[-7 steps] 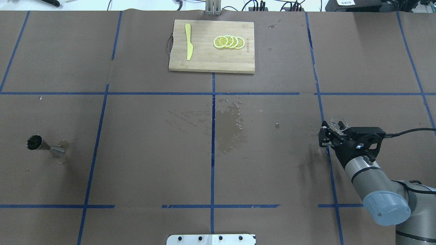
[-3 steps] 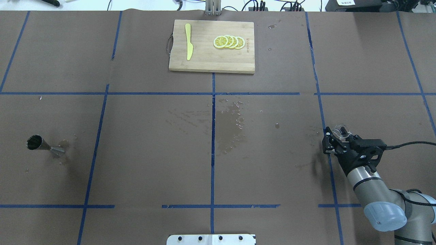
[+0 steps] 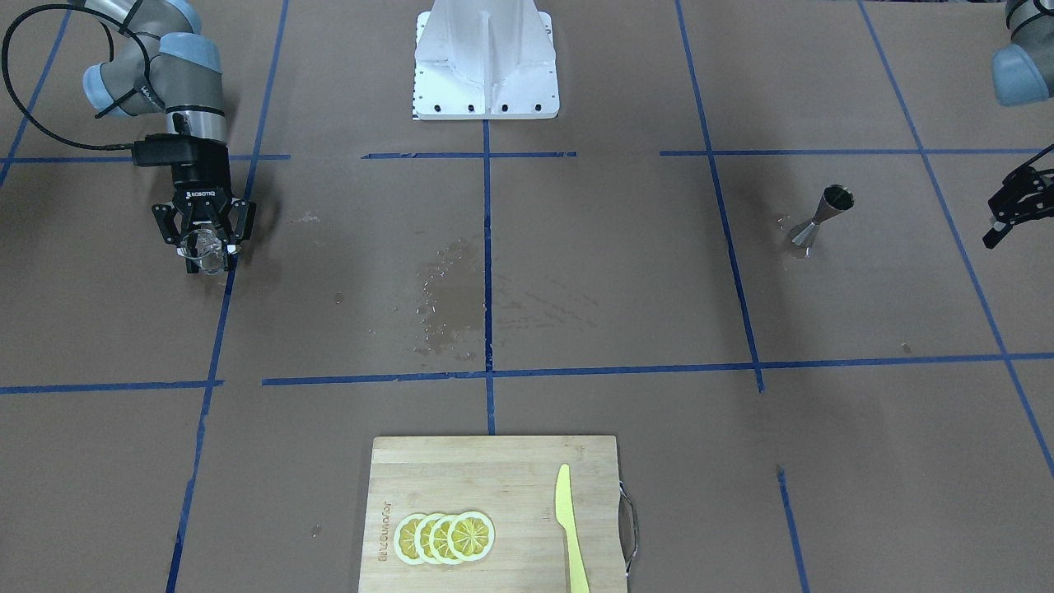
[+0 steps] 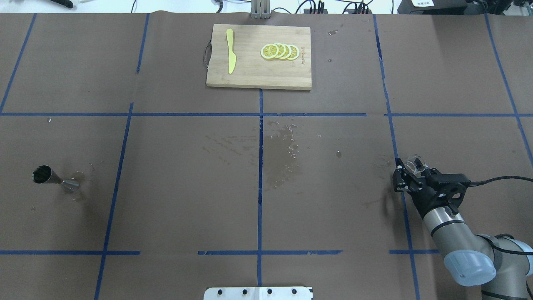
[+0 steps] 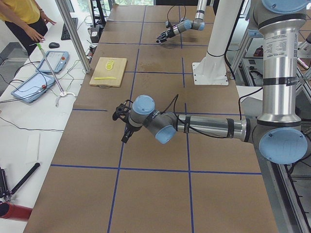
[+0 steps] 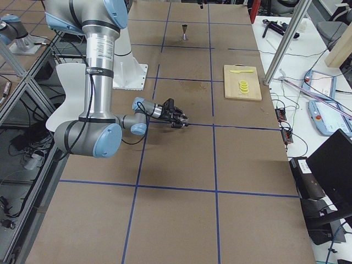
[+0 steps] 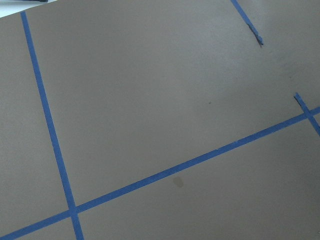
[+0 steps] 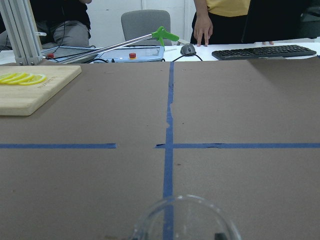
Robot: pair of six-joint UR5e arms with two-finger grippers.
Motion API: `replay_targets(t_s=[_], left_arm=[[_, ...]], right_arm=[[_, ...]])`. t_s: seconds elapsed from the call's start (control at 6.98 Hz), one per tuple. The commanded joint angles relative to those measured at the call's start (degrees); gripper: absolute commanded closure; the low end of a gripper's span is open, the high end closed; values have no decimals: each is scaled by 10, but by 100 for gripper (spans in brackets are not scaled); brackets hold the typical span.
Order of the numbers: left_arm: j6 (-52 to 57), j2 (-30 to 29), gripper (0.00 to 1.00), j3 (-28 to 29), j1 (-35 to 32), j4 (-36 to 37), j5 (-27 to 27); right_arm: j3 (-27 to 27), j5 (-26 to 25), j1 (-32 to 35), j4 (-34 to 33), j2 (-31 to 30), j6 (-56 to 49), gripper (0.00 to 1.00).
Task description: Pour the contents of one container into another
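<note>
Clamping glass cup (image 4: 417, 162), right gripper (image 4: 409, 169); jigger (image 4: 53, 178) far.

Jigger (image 4: 54, 178) stands before and well left of the cutting board (image 4: 250, 73); glass cup (image 4: 415, 163) is before it, well right.

The robot's right arm (image 3: 196, 86) and left arm (image 5: 209, 127): silver tubes, pale-blue joint caps and black rings, both on a white pedestal (image 3: 486, 49) with dark bolts along its plate. The black right gripper (image 3: 206, 249) bears white ROBOTIQ lettering; a black cable (image 4: 501, 179) trails from its wrist.
</note>
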Motion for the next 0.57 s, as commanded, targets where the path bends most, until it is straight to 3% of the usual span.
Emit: replay_targets(t_s=[0.0, 0.43], left_arm=[[-1, 4, 0, -5, 0, -1, 0], [-1, 6, 0, -6, 0, -1, 4]], right_arm=[[-1, 0, -7, 0, 0, 0, 75], [-6, 1, -8, 1, -1, 0, 70]])
